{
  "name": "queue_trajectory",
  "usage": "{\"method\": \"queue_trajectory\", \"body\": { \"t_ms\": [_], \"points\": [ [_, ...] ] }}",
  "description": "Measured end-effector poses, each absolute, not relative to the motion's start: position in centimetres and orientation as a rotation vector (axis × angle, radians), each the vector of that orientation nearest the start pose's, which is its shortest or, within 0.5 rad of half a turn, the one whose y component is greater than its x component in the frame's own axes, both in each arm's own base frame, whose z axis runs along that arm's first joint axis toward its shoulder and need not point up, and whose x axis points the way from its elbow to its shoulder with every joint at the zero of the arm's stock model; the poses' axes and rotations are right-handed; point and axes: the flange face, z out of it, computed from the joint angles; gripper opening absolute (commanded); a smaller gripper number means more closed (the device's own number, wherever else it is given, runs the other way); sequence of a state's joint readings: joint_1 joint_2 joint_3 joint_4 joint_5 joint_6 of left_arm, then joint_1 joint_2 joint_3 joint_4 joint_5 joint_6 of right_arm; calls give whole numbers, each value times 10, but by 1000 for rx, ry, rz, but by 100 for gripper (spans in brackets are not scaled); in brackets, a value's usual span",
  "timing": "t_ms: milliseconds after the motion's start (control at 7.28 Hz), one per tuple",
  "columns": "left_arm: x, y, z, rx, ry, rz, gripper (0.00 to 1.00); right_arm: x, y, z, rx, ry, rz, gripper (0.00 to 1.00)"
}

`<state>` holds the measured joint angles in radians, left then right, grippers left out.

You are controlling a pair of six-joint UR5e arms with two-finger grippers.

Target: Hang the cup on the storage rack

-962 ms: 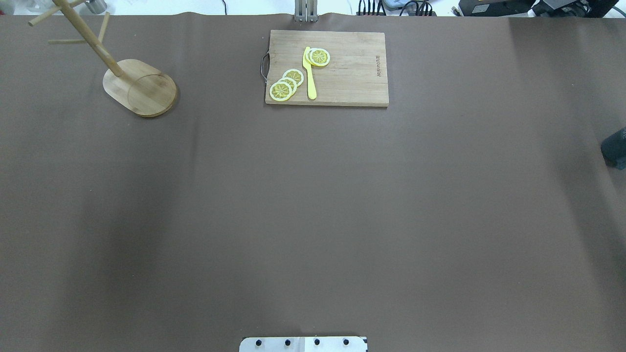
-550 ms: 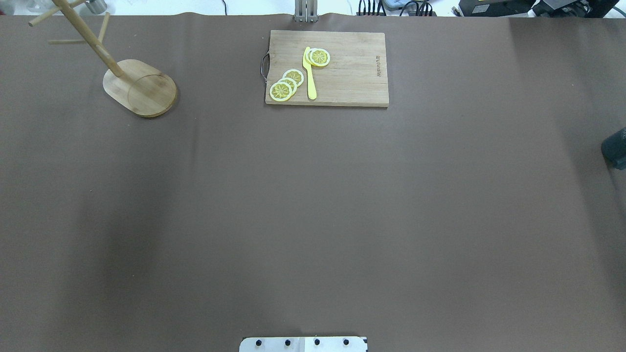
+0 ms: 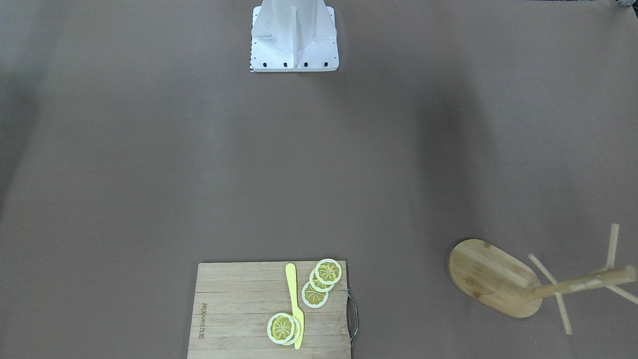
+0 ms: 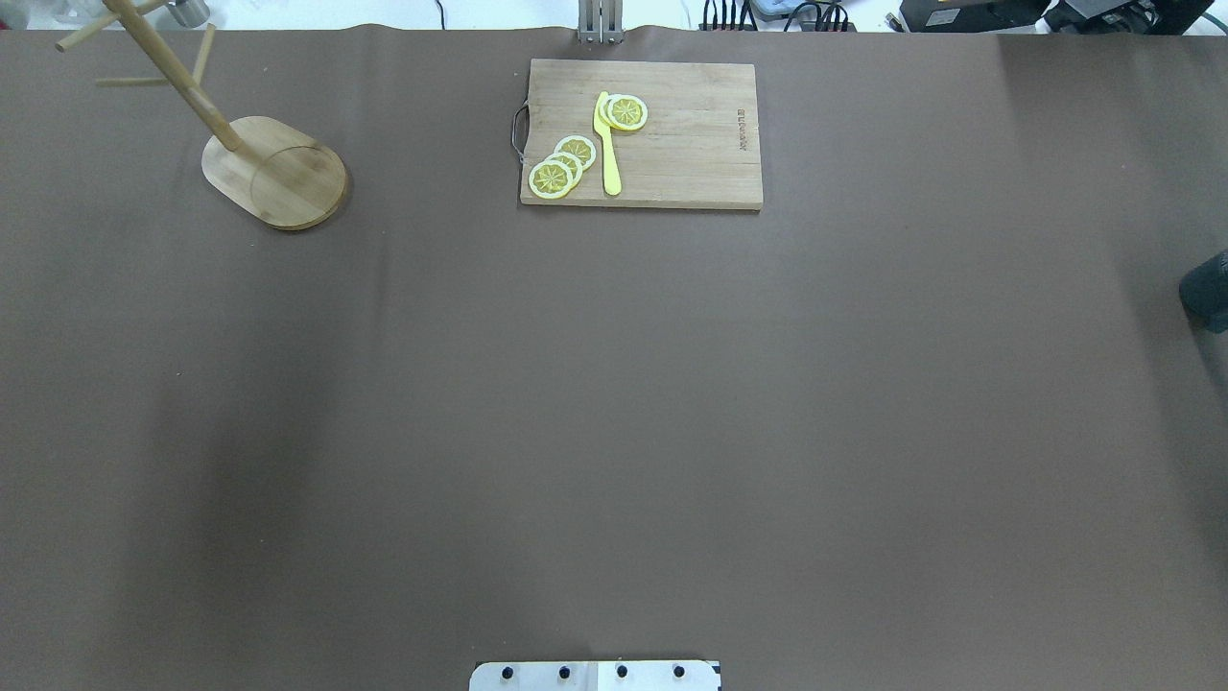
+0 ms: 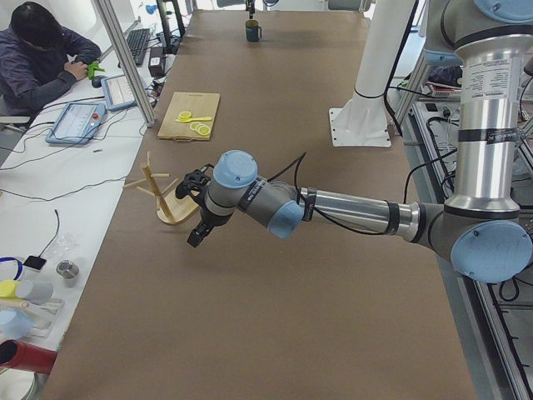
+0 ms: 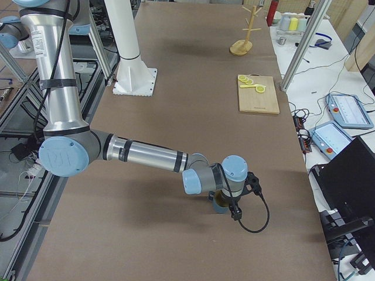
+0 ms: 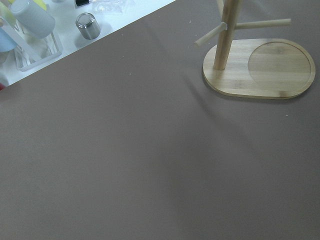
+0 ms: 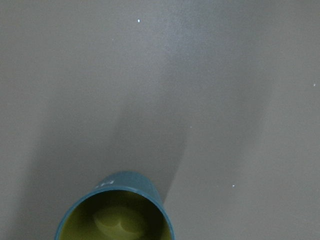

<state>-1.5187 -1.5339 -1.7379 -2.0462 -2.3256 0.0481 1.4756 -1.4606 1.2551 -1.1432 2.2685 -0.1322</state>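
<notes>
At the right edge of the table, well apart from the light bamboo peg rack, the slate-blue yellow-lined cup stood under the right gripper, whose grip could not be told; it would best pinch the wall, handle free.

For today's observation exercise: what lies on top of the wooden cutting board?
Lemon slices in two overlapping groups and a yellow knife lie on the cutting board. Overlaps hide parts of the lower slices.

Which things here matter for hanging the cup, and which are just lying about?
For the job:
cup
storage rack

Lying about:
cutting board
lemon slices
yellow knife
</notes>
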Motion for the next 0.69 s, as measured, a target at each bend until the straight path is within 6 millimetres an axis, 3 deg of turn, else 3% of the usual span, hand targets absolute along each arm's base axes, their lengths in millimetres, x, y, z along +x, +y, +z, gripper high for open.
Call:
{"method": "queue_trajectory", "body": {
  "t_ms": [137, 275, 550, 687],
  "points": [
    [-39, -499, 539, 576, 734, 321, 99, 6, -547, 720, 220, -696, -308, 100],
    [-39, -499, 539, 576, 734, 321, 99, 0, -544, 722, 214, -697, -317, 91],
    [-39, -499, 540, 576, 733, 321, 99, -6, -542, 727, 204, -697, -324, 35],
    [-39, -499, 540, 576, 732, 321, 99, -6, -540, 731, 197, -697, -323, 0]
  ]
}}
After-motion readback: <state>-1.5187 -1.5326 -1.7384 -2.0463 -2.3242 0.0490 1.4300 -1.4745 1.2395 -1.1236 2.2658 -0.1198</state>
